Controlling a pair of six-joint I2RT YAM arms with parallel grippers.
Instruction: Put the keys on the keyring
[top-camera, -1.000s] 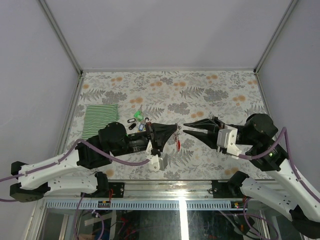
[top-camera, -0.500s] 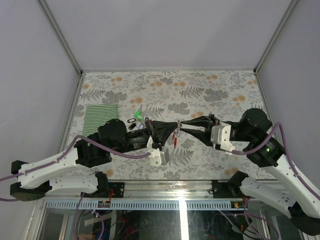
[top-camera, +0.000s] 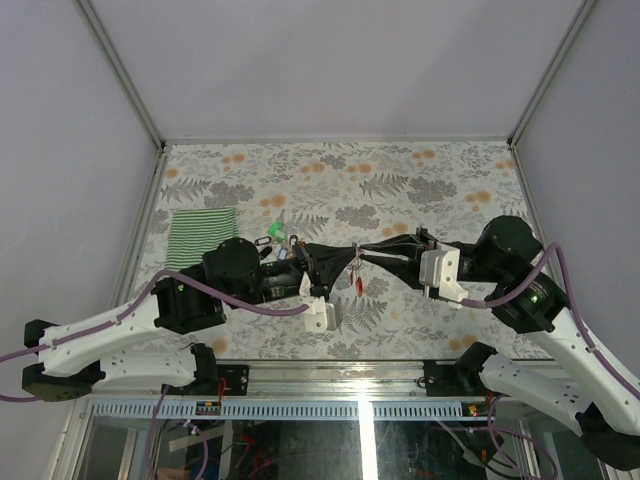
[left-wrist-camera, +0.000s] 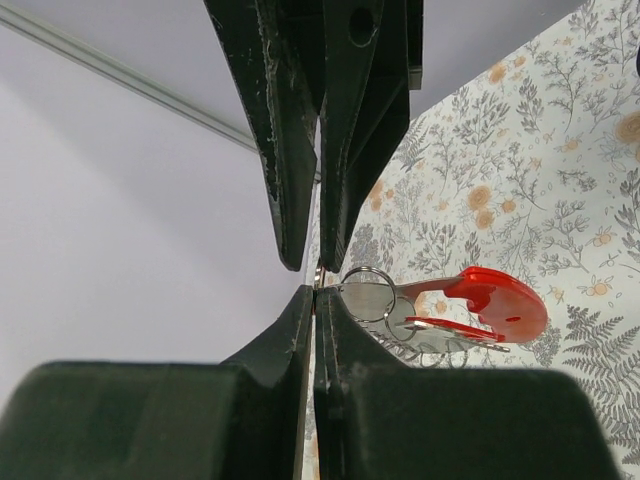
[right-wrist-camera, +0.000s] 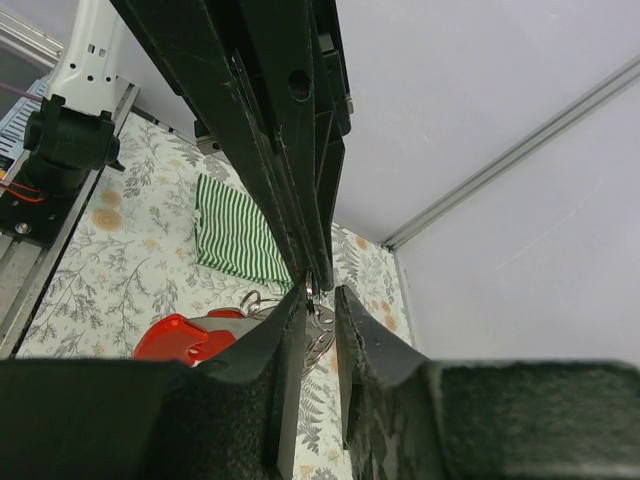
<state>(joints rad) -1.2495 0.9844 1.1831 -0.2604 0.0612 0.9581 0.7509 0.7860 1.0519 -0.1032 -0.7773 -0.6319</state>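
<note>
One second on, the gap has closed; left gripper (top-camera: 353, 254) clamps the keyring (left-wrist-camera: 368, 295); right gripper (top-camera: 366, 258), slightly parted and empty, noses in, probably to assist.

No legible text, numbers or logos in any view. The red tag (left-wrist-camera: 497, 303) on the keyring (left-wrist-camera: 368, 269) shows a blank face (just a small hole in it). The white camera housing (top-camera: 322, 318) on the left wrist has no marking I can make out, and neither does the one on the right. The striped cloth (top-camera: 200, 236) and the floral table cover (top-camera: 420, 190) carry pattern only.
</note>
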